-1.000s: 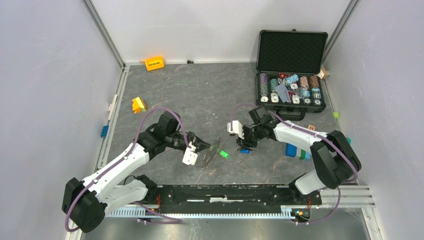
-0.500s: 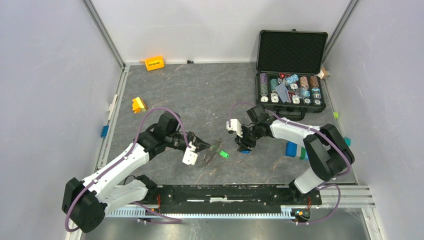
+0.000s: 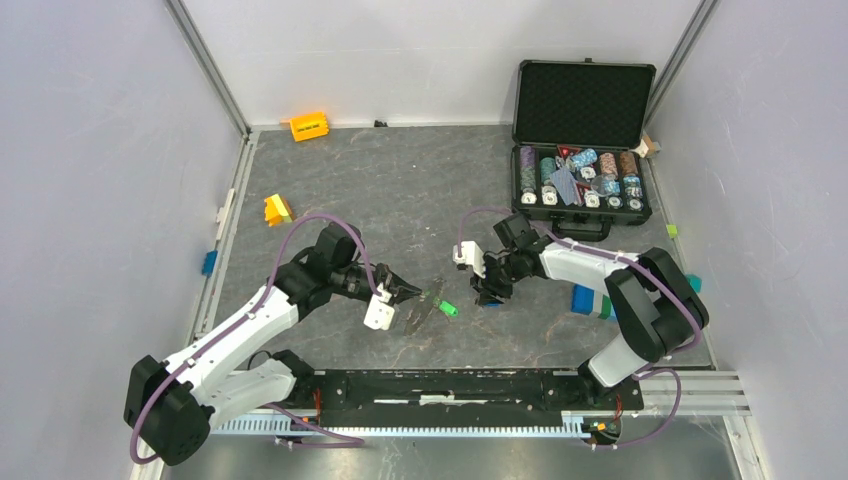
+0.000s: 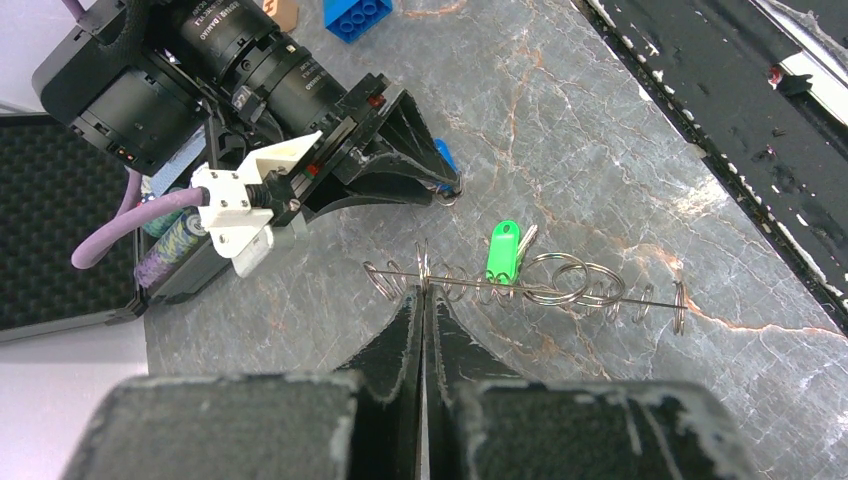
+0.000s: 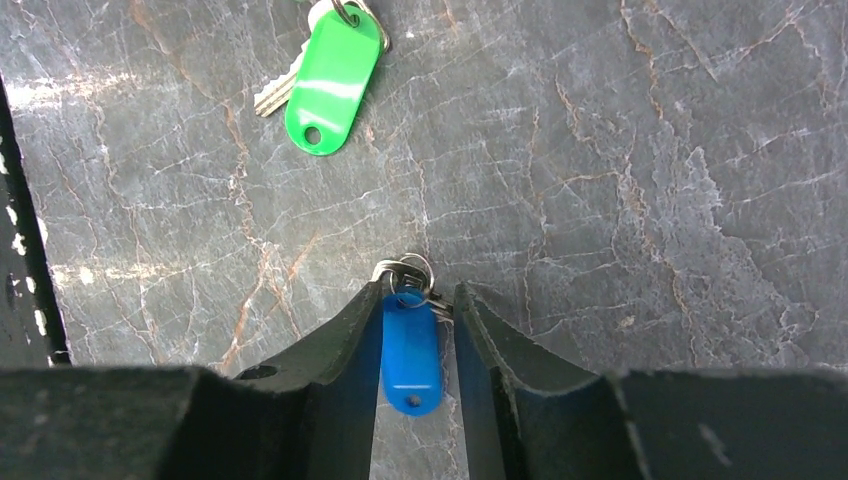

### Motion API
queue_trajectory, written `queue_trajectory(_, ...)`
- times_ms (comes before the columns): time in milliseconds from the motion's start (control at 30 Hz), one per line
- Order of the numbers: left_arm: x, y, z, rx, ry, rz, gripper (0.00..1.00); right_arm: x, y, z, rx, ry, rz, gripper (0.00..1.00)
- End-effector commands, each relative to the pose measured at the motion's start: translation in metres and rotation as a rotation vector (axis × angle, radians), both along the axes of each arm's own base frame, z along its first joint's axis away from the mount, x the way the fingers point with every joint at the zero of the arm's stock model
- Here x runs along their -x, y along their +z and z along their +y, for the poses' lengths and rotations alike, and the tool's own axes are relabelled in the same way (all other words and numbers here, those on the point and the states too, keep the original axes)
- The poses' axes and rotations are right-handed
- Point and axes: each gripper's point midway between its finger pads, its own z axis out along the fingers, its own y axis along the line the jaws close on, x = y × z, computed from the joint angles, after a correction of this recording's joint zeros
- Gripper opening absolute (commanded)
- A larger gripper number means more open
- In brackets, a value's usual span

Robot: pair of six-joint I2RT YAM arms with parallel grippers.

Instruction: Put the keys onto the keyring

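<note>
My left gripper (image 3: 405, 293) is shut on the keyring (image 3: 425, 306), a thin wavy wire ring seen edge-on in the left wrist view (image 4: 424, 268), my fingertips (image 4: 424, 292) pinching its near rim. The green key (image 4: 503, 250) hangs on it by small split rings and also shows in the right wrist view (image 5: 333, 80). My right gripper (image 3: 490, 292) is down at the table, narrowly open, its fingers (image 5: 418, 290) on either side of the blue key (image 5: 410, 350). The blue key lies flat with its small ring at my fingertips.
An open black case (image 3: 580, 150) of poker chips stands at the back right. Blue and green blocks (image 3: 590, 300) lie in front of my right forearm. A yellow block (image 3: 277, 209) and an orange block (image 3: 309, 126) lie at the left and back. The black rail (image 3: 470, 385) runs along the front.
My right gripper has come down slightly, settling over the blue key. The left arm and the keyring have not moved.
</note>
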Motion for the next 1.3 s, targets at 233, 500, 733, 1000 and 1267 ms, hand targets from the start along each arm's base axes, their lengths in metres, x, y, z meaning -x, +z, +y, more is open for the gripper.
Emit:
queue_trajectory(233, 0.003, 0.024, -0.006, 0.055, -0.02, 0.002, 0.02, 0.004, -0.006, 0.001, 0.022, -0.01, -0.017, 0.29)
queue_trajectory(500, 0.003, 0.023, -0.005, 0.052, -0.017, 0.001, 0.02, -0.003, 0.003, 0.006, 0.004, -0.011, -0.042, 0.04)
queue_trajectory(733, 0.003, 0.023, -0.005, 0.05, -0.013, 0.007, 0.02, -0.016, 0.022, 0.009, -0.018, -0.023, -0.103, 0.0)
queue_trajectory(1000, 0.001, 0.022, -0.006, 0.047, -0.01, 0.019, 0.02, -0.029, 0.05, 0.005, -0.068, -0.03, -0.188, 0.0)
queue_trajectory(1267, 0.001, 0.022, -0.008, 0.046, -0.012, 0.034, 0.02, -0.033, 0.072, 0.005, -0.106, -0.021, -0.278, 0.0)
